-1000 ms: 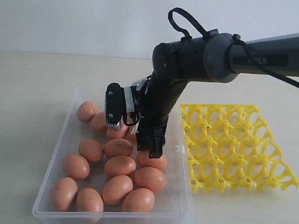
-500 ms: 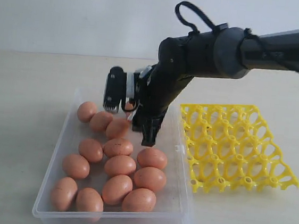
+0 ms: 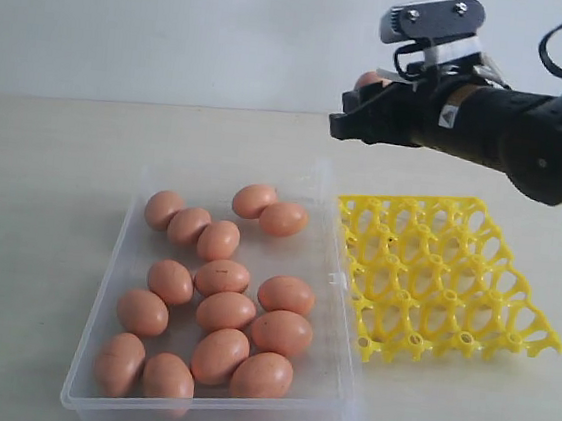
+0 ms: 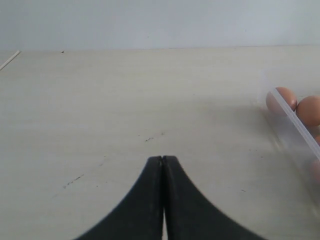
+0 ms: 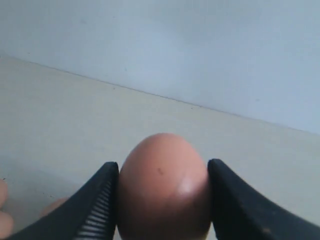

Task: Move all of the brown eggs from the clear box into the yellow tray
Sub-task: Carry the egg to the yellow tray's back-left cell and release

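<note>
Exterior view: a pale beige tabletop (image 3: 41,195) runs back to a plain grey-white wall (image 3: 130,24). The clear box (image 3: 112,283) sits at the near middle, with the yellow tray (image 3: 435,277) just beside it at 3 o'clock, every cell empty. Bare table lies open at 9 o'clock and 12 o'clock of the box. Only a narrow strip shows between the box's near wall and the lower edge of the view.

The right gripper (image 3: 356,116) hangs high over the table at about 12 o'clock of the tray's far left corner, well clear of box walls and tray pegs. The arm lies roughly level and points toward 9 o'clock. Seen from the right wrist, its two ribbed fingers (image 5: 97,210) clamp a brown egg (image 5: 162,185) by its sides. The egg's long axis seems to run along the fingers, its rounded end jutting past the tips.

The other brown eggs (image 3: 225,312) lie on their sides in the box, most with long axes running roughly 2 to 8 o'clock. The left gripper (image 4: 163,165) hovers over bare table, jaws pressed together on nothing.
</note>
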Tool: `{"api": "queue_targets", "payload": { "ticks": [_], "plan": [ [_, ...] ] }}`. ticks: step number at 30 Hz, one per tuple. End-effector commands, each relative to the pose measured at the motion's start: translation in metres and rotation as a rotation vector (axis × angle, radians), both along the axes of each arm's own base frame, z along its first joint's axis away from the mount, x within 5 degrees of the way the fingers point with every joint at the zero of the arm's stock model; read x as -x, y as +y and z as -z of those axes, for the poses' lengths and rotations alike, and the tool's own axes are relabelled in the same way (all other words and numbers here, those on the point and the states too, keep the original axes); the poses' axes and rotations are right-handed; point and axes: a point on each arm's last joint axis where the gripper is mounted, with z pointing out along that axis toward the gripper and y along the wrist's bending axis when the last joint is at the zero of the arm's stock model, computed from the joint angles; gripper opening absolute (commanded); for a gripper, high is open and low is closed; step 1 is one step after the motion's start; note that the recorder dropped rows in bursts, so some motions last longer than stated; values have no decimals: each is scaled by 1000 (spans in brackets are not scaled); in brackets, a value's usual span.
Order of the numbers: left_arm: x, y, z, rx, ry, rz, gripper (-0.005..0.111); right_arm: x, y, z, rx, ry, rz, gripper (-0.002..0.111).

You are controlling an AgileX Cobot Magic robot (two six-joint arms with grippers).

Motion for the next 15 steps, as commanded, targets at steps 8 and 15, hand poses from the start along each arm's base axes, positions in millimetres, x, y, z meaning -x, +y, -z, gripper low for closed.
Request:
{"api": "queue_targets", "payload": {
  "ticks": [8,15],
  "plan": [
    [0,0,-3,10,-24,3,0,-13,-30,49,-162,87,31,0],
    [0,0,-3,10,-24,3,0,-15,-28,83,-177,182,30,0]
  ]
}}
